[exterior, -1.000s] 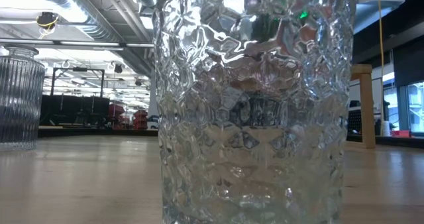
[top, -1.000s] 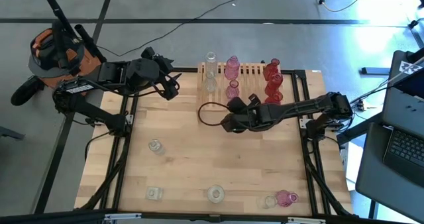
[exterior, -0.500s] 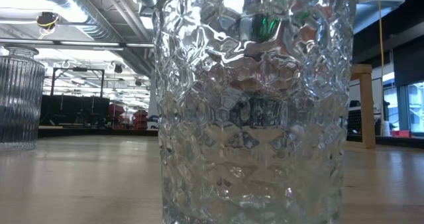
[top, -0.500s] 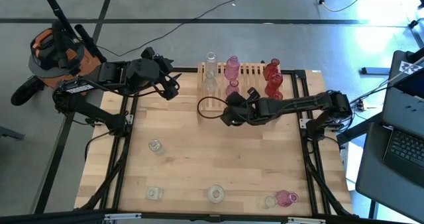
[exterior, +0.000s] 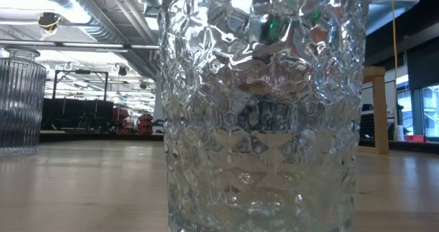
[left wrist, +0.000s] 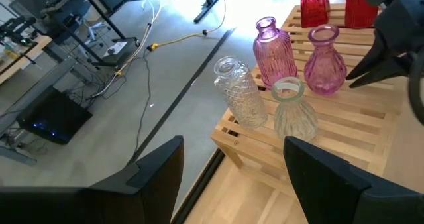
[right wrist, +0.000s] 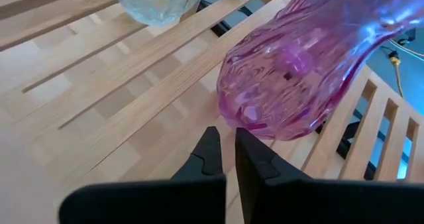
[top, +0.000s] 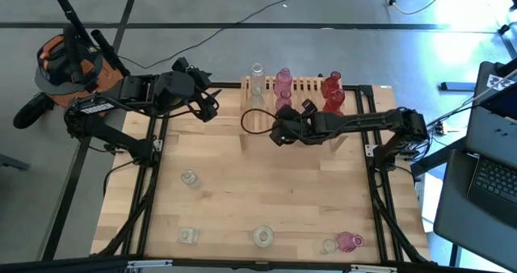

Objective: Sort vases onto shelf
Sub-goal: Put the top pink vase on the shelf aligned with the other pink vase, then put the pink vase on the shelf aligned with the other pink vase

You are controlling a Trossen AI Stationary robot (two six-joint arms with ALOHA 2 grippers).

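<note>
The slatted wooden shelf [top: 297, 95] stands at the table's far edge and carries clear vases [left wrist: 238, 95], pink vases [left wrist: 275, 48] and red vases [top: 332, 92]. My right gripper [right wrist: 226, 148] is shut and empty, low over the shelf's front tier. Its fingertips are right at the foot of a round pink vase [right wrist: 298, 71] that stands on the slats. My left gripper [left wrist: 232, 177] hangs open above the table's far left corner, facing the shelf. More vases stand on the table: clear vases [top: 189, 178] and a pink one [top: 349, 241] near the front edge. My right gripper's shut fingertips [right wrist: 240, 136] come slanting down from the table's near side to the lower edge of the pink vase's round belly [right wrist: 255, 124]. Whether they touch the glass, I cannot tell. The vase stands upright on the slats.
A clear textured vase [exterior: 260, 108] stands right before the low camera, with a ribbed clear one [exterior: 17, 101] to its left. A dark cable loop [top: 254, 123] hangs by my right gripper. A laptop [top: 489, 176] sits beyond the table's right edge.
My right gripper, still shut, has swung toward the table's far edge, from the bare planks onto the shelf's front tier and up to the pink vase, rolling a little as it went. That vase has moved back a little on the shelf.
</note>
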